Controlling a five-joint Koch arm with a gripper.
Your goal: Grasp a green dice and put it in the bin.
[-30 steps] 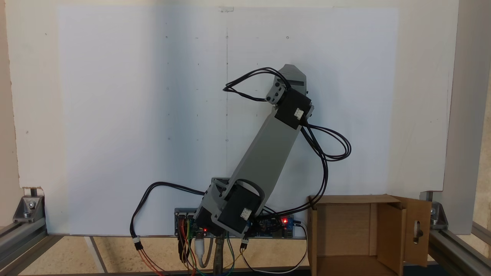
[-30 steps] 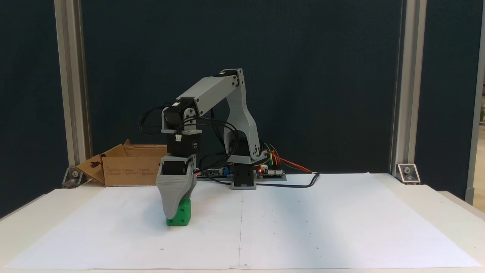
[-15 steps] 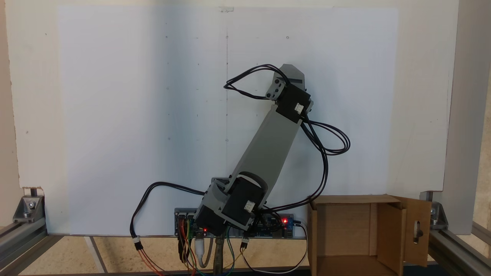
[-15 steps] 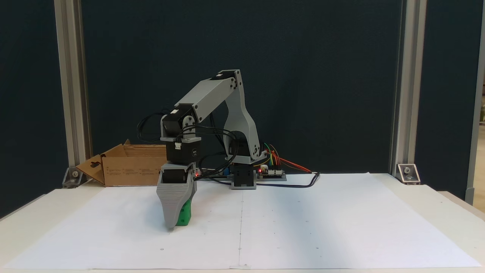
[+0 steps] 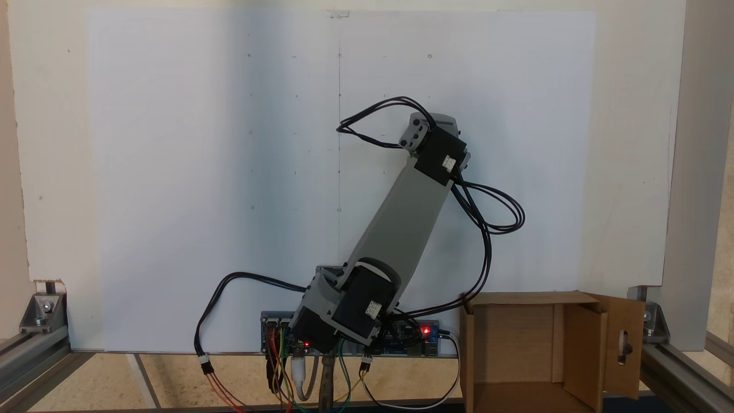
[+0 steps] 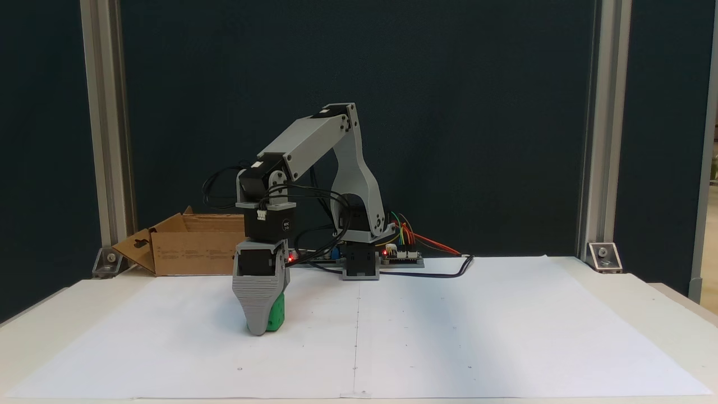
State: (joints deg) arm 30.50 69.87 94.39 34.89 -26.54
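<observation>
Gripper (image 6: 259,331) pointed down at paper sheet (image 6: 449,325), green dice (image 6: 275,315) just behind visible jaw; grip state could not be told. Bin (image 6: 190,247) well apart.

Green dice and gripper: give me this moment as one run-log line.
phase: grasp | gripper: down at paper, front jaw hides the other, closure unclear | green dice: on paper, behind that jaw | bin: open, apart
</observation>
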